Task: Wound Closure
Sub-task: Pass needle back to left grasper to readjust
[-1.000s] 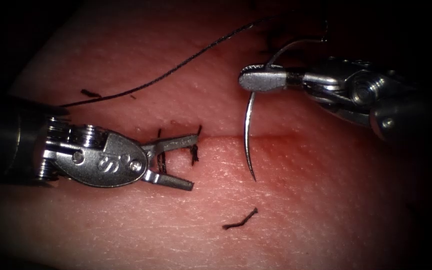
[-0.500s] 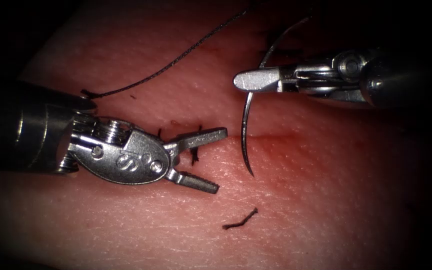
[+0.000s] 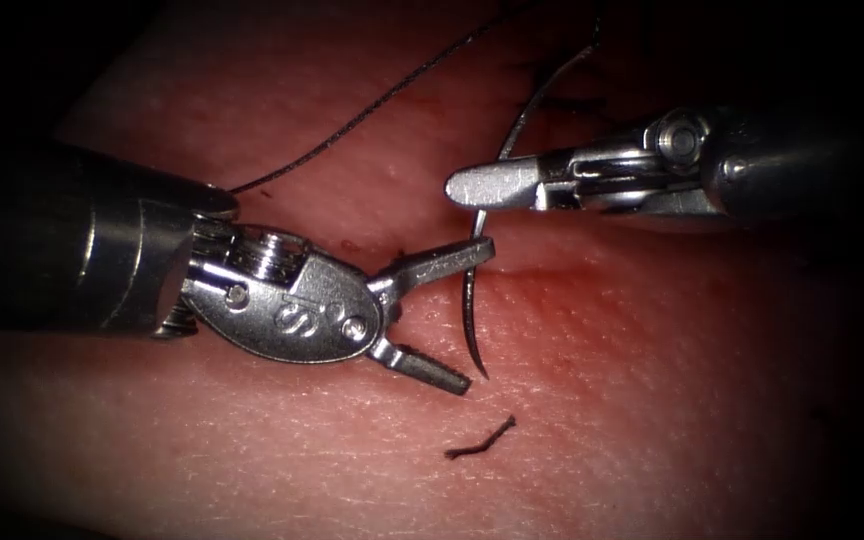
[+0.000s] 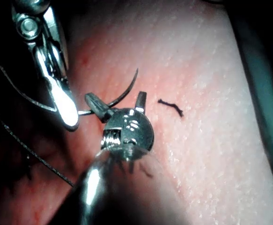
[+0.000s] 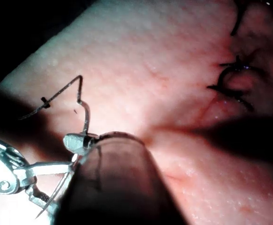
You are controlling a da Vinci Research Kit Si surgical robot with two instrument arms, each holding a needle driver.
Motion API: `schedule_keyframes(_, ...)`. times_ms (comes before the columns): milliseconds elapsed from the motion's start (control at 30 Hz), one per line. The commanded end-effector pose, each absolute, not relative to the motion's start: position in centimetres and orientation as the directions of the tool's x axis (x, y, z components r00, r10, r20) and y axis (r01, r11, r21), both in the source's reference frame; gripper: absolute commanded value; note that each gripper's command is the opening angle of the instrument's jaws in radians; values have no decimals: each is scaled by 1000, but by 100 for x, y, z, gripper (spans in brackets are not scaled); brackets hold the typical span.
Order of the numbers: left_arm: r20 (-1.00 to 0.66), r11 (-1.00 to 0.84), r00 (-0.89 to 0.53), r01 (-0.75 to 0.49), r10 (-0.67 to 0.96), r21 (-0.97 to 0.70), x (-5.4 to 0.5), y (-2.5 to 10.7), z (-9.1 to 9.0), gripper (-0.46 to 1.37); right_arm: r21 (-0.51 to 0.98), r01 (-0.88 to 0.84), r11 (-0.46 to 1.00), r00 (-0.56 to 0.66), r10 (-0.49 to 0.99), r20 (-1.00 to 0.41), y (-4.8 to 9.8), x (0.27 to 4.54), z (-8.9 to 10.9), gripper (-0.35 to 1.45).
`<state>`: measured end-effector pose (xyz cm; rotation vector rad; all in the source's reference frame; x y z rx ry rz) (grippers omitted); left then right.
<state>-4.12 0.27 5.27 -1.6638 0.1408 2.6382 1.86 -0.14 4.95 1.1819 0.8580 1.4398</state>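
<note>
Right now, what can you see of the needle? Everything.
The needle is a thin, curved, steel-looking wire. The right end effector is shut on it near the thread end; the thread trails away. The body hangs down across the cut, its point free above the tissue, not in it. The left end effector, open, brackets its shaft.

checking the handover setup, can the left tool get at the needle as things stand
Probably yes. The left tool has its jaws open, with the needle hanging just off their tips, free above the tissue. The right tool grips it higher, near the thread end, leaving the lower curve bare.
</note>
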Motion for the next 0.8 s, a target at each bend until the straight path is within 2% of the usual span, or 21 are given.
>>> schedule_keyframes(33, -902, -996, -430, -62, -32, 65, -412, 27, 528, 29, 940, -275, -203, 25, 976, 218, -14, 187, 496, -35)
schedule_keyframes(167, -903, -996, -427, -53, -48, 78, -414, 27, 530, 6, 938, -277, -208, 25, 974, 224, -14, 188, 496, -35)
schedule_keyframes(233, -904, -995, -423, -48, -56, 84, -415, 27, 532, -10, 937, -277, -214, 23, 973, 229, -14, 189, 496, -35)
schedule_keyframes(300, -906, -995, -419, -43, -64, 90, -416, 28, 532, -35, 937, -277, -214, 23, 973, 229, -15, 190, 495, -35)
schedule_keyframes(533, -906, -992, -410, -20, -108, 127, -416, 31, 532, -35, 939, -269, -214, 20, 974, 227, -17, 192, 493, -35)
schedule_keyframes(567, -906, -991, -408, -20, -114, 133, -415, 31, 531, -35, 940, -267, -214, 18, 974, 226, -17, 192, 493, -31)
schedule_keyframes(600, -906, -990, -406, -19, -119, 139, -414, 32, 531, -35, 942, -257, -214, 12, 975, 224, -18, 192, 493, -6)
schedule_keyframes(667, -910, -988, -395, -33, -124, 149, -411, 33, 530, -35, 947, -239, -213, -1, 976, 219, -18, 191, 493, 28)
schedule_keyframes(700, -913, -988, -388, -42, -123, 151, -410, 34, 529, -35, 950, -227, -213, -9, 976, 217, -18, 191, 494, 57)
schedule_keyframes(767, -919, -985, -371, -56, -133, 165, -406, 37, 527, -35, 955, -209, -212, -23, 977, 212, -18, 190, 495, 83)
schedule_keyframes(800, -919, -983, -369, -63, -137, 172, -404, 39, 527, -35, 956, -202, -212, -28, 977, 210, -19, 190, 496, 88)
